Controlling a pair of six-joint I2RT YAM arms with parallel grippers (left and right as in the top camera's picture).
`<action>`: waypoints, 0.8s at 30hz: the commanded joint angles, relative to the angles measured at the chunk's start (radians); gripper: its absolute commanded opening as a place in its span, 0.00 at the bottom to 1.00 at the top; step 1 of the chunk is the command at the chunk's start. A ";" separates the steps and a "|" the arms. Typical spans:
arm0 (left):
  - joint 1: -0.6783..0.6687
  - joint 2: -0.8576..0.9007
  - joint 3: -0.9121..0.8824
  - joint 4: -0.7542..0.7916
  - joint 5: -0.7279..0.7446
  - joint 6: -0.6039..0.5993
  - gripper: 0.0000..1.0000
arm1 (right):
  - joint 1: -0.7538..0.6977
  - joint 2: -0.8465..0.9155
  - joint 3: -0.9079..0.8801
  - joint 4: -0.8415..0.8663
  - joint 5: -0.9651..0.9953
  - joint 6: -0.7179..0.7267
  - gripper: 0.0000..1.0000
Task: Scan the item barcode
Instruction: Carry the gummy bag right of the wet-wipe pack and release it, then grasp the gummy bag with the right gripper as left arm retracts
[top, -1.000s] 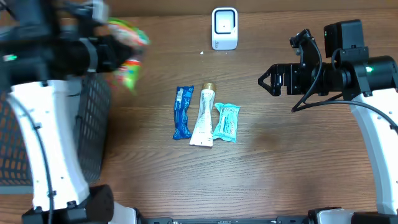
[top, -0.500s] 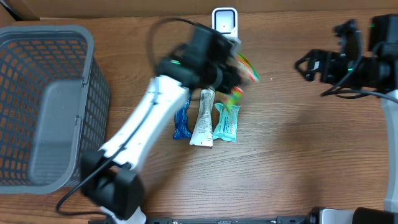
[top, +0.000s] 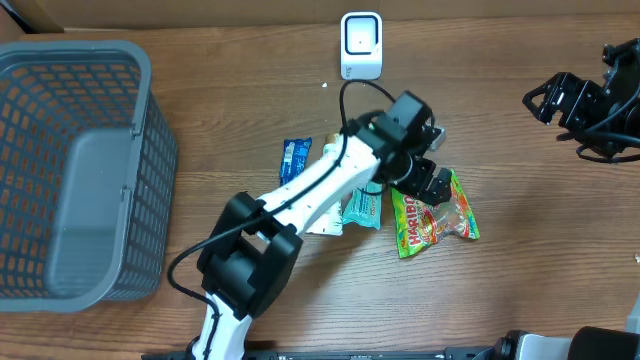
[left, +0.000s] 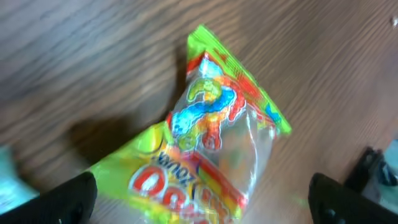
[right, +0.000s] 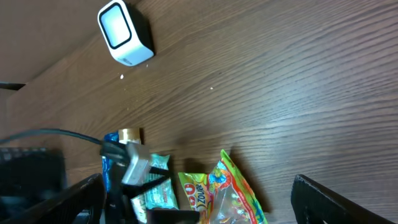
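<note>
One candy bag: lay flat on the table just beneath your left gripper, whose jaws stood spread, holding nothing.
Scanner: stood well beyond your fingertips.
Risk: slick film could slip your pinch; no barcode showed on the upturned face.

Your overhead: even, bright, sharp. Left wrist view runs soft; glare on the candy bag, shadow at its left.

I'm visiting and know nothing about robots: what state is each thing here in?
Candy bag: lying flat, unheld.
Left gripper: open, above the bag.
Right gripper: open, empty.
Scanner: standing upright.
Basket: upright.
Toothpaste tube: lying flat, partly hidden.
Teal packet: lying flat.
Blue packet: lying flat.
</note>
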 joint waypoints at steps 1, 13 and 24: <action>0.088 -0.059 0.223 -0.141 0.011 0.089 1.00 | 0.006 -0.007 -0.045 -0.011 -0.005 0.004 0.96; 0.441 -0.206 0.702 -0.563 0.005 0.106 1.00 | 0.190 0.001 -0.441 0.168 -0.008 -0.135 1.00; 0.484 -0.200 0.692 -0.674 -0.217 0.106 1.00 | 0.213 0.153 -0.661 0.379 0.043 -0.136 0.98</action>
